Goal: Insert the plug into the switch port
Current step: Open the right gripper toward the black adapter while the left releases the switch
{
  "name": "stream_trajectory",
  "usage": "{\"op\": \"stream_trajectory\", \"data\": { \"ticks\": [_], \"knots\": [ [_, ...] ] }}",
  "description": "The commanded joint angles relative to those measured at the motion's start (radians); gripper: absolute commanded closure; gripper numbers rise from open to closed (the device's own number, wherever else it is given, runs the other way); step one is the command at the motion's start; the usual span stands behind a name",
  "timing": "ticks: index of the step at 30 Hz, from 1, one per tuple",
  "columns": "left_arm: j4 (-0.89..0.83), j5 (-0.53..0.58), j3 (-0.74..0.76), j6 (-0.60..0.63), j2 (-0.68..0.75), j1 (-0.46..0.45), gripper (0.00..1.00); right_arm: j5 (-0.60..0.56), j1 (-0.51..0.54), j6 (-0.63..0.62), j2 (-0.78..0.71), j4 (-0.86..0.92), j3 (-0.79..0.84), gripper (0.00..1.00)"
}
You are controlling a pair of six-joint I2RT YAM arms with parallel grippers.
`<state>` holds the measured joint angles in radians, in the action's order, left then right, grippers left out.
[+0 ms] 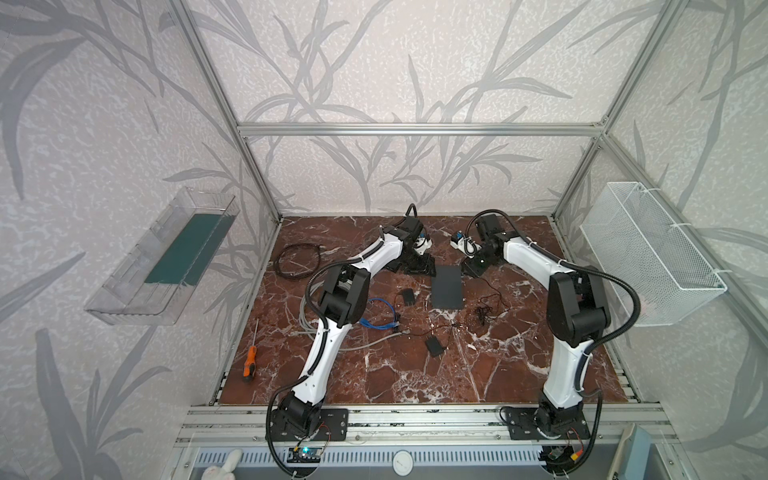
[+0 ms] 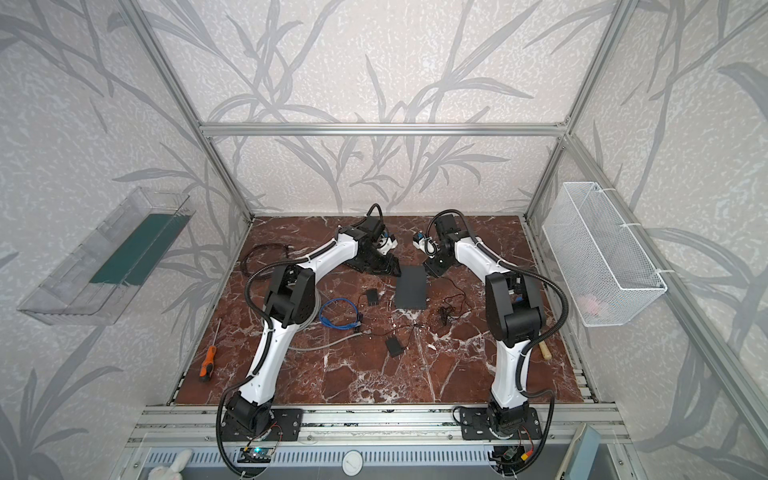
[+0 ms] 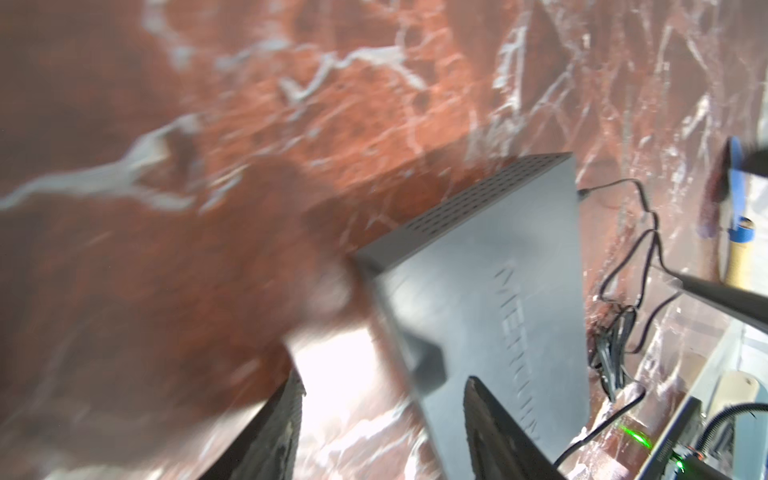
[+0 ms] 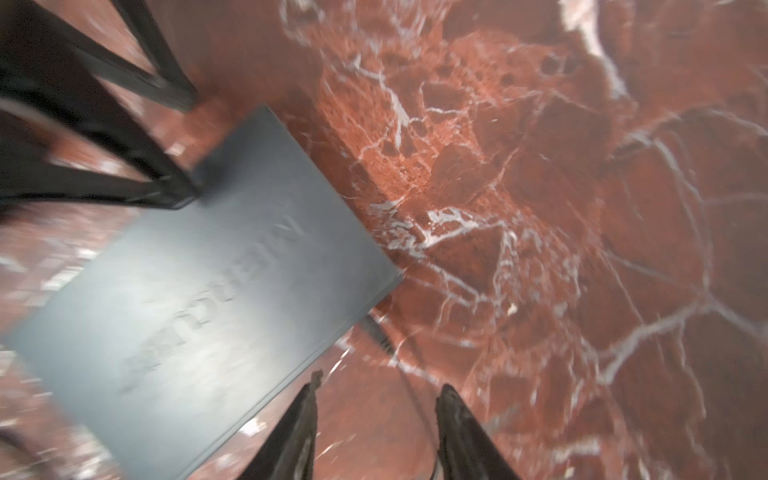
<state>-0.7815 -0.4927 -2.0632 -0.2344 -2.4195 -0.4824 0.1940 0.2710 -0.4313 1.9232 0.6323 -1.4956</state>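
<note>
Plug [image 4: 376, 332] on the thin black cord [image 1: 490, 299] is, as I read it, the one this task means. It lies just ahead of my right gripper [image 4: 380, 382], at the side edge of the switch [image 4: 199, 299], and its cord trails back between my right fingertips [image 4: 305, 415]. The wrist view is smeared, so I cannot tell whether the plug sits in a port or only rests against the casing.

My right jaws are spread and pinch nothing; as far as I can see, the cord passes through the gap untouched. My left gripper [image 3: 384, 382] is spread too, and empty. One of its fingers is over the switch's top face near a corner and the other is out over the table [image 1: 519, 365] beside it. Whether it touches the casing I cannot tell. In both top views the switch lies flat between my two grippers, one low at each of two neighbouring corners.

I judge this to be the insertion step, at or near its end, since the plug is at the switch and not in my grasp. The next move calls for a check of the seating. If the plug is home, both grippers should lift away without snagging the cord. If not, my right jaws must close on the plug body, line it up with the port and push along its axis, while my left steadies the switch against sliding.
</note>
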Motion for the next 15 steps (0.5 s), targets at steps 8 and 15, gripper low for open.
{"op": "stream_trajectory", "data": {
  "ticks": [8,15],
  "knots": [
    [0.089,0.227,0.176,-0.12,0.204,0.046,0.36,0.07,0.151,0.503,-0.325,0.087,0.272,0.33],
    [0.11,0.223,0.277,-0.143,0.266,0.046,0.36,-0.008,0.381,0.672,-0.374,0.034,0.421,0.27]
  ]
}}
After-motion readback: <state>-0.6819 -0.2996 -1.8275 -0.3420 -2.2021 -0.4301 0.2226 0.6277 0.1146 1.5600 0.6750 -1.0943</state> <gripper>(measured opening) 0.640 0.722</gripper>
